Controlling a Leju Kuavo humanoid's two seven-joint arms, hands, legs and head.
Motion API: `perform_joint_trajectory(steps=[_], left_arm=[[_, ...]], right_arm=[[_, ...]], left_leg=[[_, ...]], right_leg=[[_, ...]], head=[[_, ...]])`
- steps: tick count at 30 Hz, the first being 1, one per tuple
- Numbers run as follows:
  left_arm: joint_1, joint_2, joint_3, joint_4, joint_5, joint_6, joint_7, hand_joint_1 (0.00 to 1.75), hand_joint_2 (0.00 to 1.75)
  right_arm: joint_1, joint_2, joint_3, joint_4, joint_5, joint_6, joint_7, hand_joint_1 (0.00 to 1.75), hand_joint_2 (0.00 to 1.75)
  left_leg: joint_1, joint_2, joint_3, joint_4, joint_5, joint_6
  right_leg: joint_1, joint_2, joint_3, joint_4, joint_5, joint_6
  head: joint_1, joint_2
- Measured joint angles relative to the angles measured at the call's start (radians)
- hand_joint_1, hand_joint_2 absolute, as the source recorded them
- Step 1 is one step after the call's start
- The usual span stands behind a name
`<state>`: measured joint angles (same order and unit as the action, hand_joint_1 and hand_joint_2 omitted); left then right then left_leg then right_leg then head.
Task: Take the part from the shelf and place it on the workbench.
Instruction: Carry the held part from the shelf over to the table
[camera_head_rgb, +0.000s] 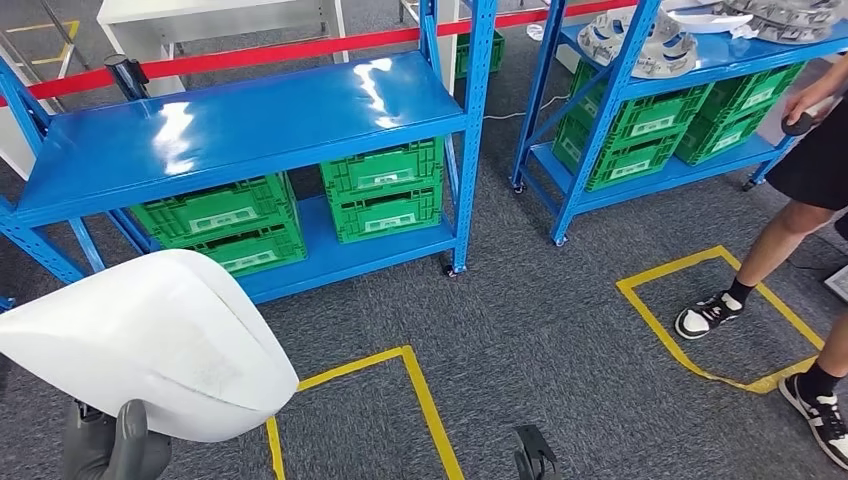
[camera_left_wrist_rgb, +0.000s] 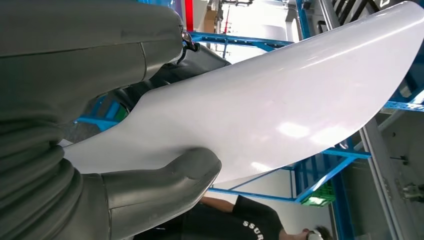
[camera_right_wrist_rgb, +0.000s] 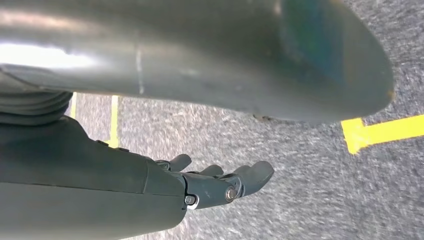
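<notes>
1. Gripping the white curved shell part (camera_head_rgb: 150, 340), the left robot hand (camera_head_rgb: 112, 445) is sitting at about 7 o'clock in the head view; in the left wrist view its thick grey thumb (camera_left_wrist_rgb: 165, 182) is pressing one face of the white part (camera_left_wrist_rgb: 260, 110) while darker fingers are closing on the other face.
2. Hanging low at about 6 o'clock in the head view, the right robot hand (camera_head_rgb: 533, 455) is holding nothing; in the right wrist view its dark fingers (camera_right_wrist_rgb: 235, 182) are lying apart, loosely extended over the grey carpet (camera_right_wrist_rgb: 280, 160).
3. Standing ahead at about 11 o'clock, the near blue shelf (camera_head_rgb: 240, 130) is showing a bare glossy top deck, with green crates (camera_head_rgb: 300, 210) stacked on its lower deck.
4. Standing at about 1 o'clock, a second blue shelf (camera_head_rgb: 650, 90) is carrying grey ring-shaped parts (camera_head_rgb: 640, 40) on top and more green crates below.
5. Yellow tape outlines (camera_head_rgb: 420, 400) are marking boxes on the carpet.
6. At about 3 o'clock a person's leg and black-and-white shoe (camera_head_rgb: 708, 315) are standing inside one yellow outline.
</notes>
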<state>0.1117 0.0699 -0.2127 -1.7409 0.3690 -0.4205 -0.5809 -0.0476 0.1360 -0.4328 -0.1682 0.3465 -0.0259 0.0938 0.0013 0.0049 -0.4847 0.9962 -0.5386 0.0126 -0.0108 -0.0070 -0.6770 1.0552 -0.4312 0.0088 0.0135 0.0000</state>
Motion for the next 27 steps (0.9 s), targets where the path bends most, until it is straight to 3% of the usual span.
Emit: perform_joint_trajectory(steps=[3, 4, 5, 6, 7, 8, 10, 11, 13, 14, 15, 18, 19, 20, 21, 22, 23, 25, 26, 27], left_arm=[[-0.008, -0.011, -0.001, 0.015, 0.005, -0.007, 0.002, 1.75, 1.75], [-0.008, -0.014, -0.001, 0.021, 0.009, -0.011, 0.002, 1.75, 1.75], [-0.007, -0.016, -0.001, 0.027, 0.013, -0.016, 0.001, 1.75, 1.75], [-0.007, -0.018, -0.001, 0.033, 0.014, -0.019, 0.0, 1.75, 1.75], [-0.007, -0.019, -0.001, 0.037, 0.015, -0.022, -0.001, 1.75, 1.75], [-0.007, -0.021, -0.001, 0.039, 0.015, -0.025, -0.002, 1.75, 1.75], [-0.008, -0.022, -0.001, 0.041, 0.015, -0.03, -0.004, 1.75, 1.75], [-0.009, -0.022, -0.001, 0.042, 0.015, -0.033, -0.005, 1.75, 1.75], [-0.01, -0.022, -0.001, 0.046, 0.018, -0.036, -0.004, 1.75, 1.75], [-0.01, -0.022, 0.0, 0.048, 0.02, -0.037, -0.005, 1.75, 1.75], [-0.009, -0.022, 0.001, 0.051, 0.022, -0.038, -0.007, 1.75, 1.75], [-0.008, -0.016, 0.004, 0.06, 0.024, -0.038, -0.021, 1.75, 1.75], [-0.006, -0.013, 0.004, 0.062, 0.025, -0.037, -0.028, 1.75, 1.75], [-0.004, -0.009, 0.005, 0.064, 0.026, -0.035, -0.034, 1.75, 1.75], [-0.001, -0.007, 0.006, 0.064, 0.026, -0.033, -0.038, 1.75, 1.75], [0.003, -0.005, 0.008, 0.064, 0.026, -0.031, -0.041, 1.75, 1.75], [0.007, -0.003, 0.009, 0.064, 0.026, -0.03, -0.043, 1.75, 1.75], [0.011, -0.001, 0.011, 0.063, 0.024, -0.028, -0.047, 1.75, 1.75], [0.011, -0.001, 0.012, 0.063, 0.023, -0.028, -0.048, 1.75, 1.75], [0.011, 0.0, 0.012, 0.063, 0.022, -0.027, -0.05, 1.75, 1.75]], right_arm=[[0.002, -0.001, -0.011, 0.0, -0.009, 0.009, -0.023, 0.0, 0.0], [0.003, -0.002, -0.014, 0.0, -0.011, 0.012, -0.03, 0.0, 0.0], [0.003, -0.003, -0.017, 0.0, -0.012, 0.015, -0.034, 0.0, 0.0], [0.003, -0.004, -0.019, 0.0, -0.011, 0.017, -0.036, 0.0, 0.0], [0.004, -0.005, -0.021, 0.0, -0.008, 0.02, -0.036, 0.0, 0.0], [0.003, -0.006, -0.023, 0.0, -0.006, 0.023, -0.036, 0.0, 0.0], [0.001, -0.008, -0.026, 0.0, -0.004, 0.031, -0.039, 0.0, 0.0], [0.0, -0.008, -0.027, 0.0, -0.004, 0.033, -0.042, 0.0, 0.0], [0.0, -0.008, -0.029, 0.0, -0.004, 0.036, -0.05, 0.0, 0.0], [0.0, -0.008, -0.029, 0.0, -0.002, 0.037, -0.054, 0.0, 0.0], [0.0, -0.008, -0.029, 0.0, 0.001, 0.038, -0.056, 0.0, 0.0], [0.0, -0.009, -0.03, 0.0, 0.012, 0.046, -0.056, 0.0, 0.0], [0.001, -0.009, -0.03, 0.0, 0.014, 0.049, -0.056, 0.0, 0.0], [0.001, -0.009, -0.03, 0.0, 0.015, 0.051, -0.056, 0.0, 0.0], [0.001, -0.009, -0.03, 0.0, 0.015, 0.052, -0.057, 0.0, 0.0], [0.001, -0.009, -0.03, 0.0, 0.014, 0.053, -0.058, 0.0, 0.0], [0.001, -0.009, -0.03, 0.0, 0.014, 0.053, -0.06, 0.0, 0.0], [0.001, -0.009, -0.03, 0.0, 0.013, 0.053, -0.064, 0.0, 0.0], [0.002, -0.009, -0.03, 0.0, 0.013, 0.054, -0.064, 0.0, 0.0], [0.002, -0.009, -0.03, 0.0, 0.013, 0.054, -0.063, 0.0, 0.0]], left_leg=[[-0.001, 0.005, -0.05, 0.003, 0.042, 0.013], [-0.002, 0.006, -0.069, 0.007, 0.055, 0.013], [-0.003, 0.007, -0.088, 0.011, 0.068, 0.012], [-0.004, 0.007, -0.108, 0.017, 0.08, 0.011], [-0.004, 0.007, -0.128, 0.023, 0.091, 0.008], [-0.004, 0.007, -0.144, 0.03, 0.101, 0.005], [-0.005, 0.007, -0.164, 0.039, 0.118, -0.005], [-0.005, 0.008, -0.167, 0.039, 0.127, -0.011], [-0.004, 0.008, -0.168, 0.032, 0.144, -0.024], [-0.003, 0.006, -0.172, 0.035, 0.138, -0.03], [-0.002, 0.004, -0.18, 0.05, 0.111, -0.035], [0.003, -0.001, -0.216, 0.2, -0.041, -0.049], [0.004, -0.001, -0.222, 0.261, -0.067, -0.053], [0.006, -0.001, -0.218, 0.303, -0.066, -0.055], [0.007, -0.001, -0.198, 0.313, -0.042, -0.057], [0.008, -0.001, -0.161, 0.287, -0.012, -0.057], [0.009, -0.002, -0.107, 0.23, 0.005, -0.056], [0.006, -0.003, 0.006, 0.077, -0.016, -0.049], [0.004, -0.004, 0.04, 0.023, -0.035, -0.043], [0.001, -0.004, 0.052, -0.005, -0.047, -0.035]], right_leg=[[-0.001, 0.004, -0.039, 0.165, -0.15, 0.01], [0.0, 0.004, -0.042, 0.219, -0.169, 0.011], [0.0, 0.004, -0.032, 0.249, -0.163, 0.011], [0.0, 0.004, -0.007, 0.244, -0.138, 0.009], [0.0, 0.004, 0.037, 0.205, -0.11, 0.006], [0.001, 0.005, 0.094, 0.135, -0.103, 0.001], [0.007, 0.006, 0.186, -0.003, -0.123, -0.01], [0.009, 0.006, 0.206, -0.04, -0.137, -0.015], [0.01, 0.005, 0.199, -0.054, -0.125, -0.026], [0.008, 0.003, 0.191, -0.057, -0.114, -0.032], [0.006, 0.0, 0.181, -0.06, -0.1, -0.04], [0.003, -0.004, 0.134, -0.061, -0.058, -0.05], [0.003, -0.005, 0.116, -0.059, -0.044, -0.049], [0.003, -0.005, 0.096, -0.056, -0.031, -0.048], [0.003, -0.006, 0.076, -0.052, -0.018, -0.045], [0.002, -0.007, 0.058, -0.047, -0.006, -0.042], [0.002, -0.007, 0.042, -0.042, 0.004, -0.038], [0.003, -0.006, 0.022, -0.031, 0.022, -0.029], [0.004, -0.006, 0.018, -0.03, 0.031, -0.023], [0.004, -0.007, 0.016, -0.031, 0.041, -0.017]], head=[[0.002, 0.0], [0.003, 0.0], [0.003, 0.0], [0.003, 0.0], [0.003, 0.0], [0.003, 0.0], [0.004, 0.0], [0.005, 0.0], [0.007, 0.0], [0.007, 0.0], [0.007, 0.0], [0.005, 0.0], [0.005, 0.0], [0.005, 0.0], [0.005, 0.0], [0.005, 0.0], [0.005, 0.0], [0.005, 0.0], [0.005, 0.0], [0.005, 0.0]])
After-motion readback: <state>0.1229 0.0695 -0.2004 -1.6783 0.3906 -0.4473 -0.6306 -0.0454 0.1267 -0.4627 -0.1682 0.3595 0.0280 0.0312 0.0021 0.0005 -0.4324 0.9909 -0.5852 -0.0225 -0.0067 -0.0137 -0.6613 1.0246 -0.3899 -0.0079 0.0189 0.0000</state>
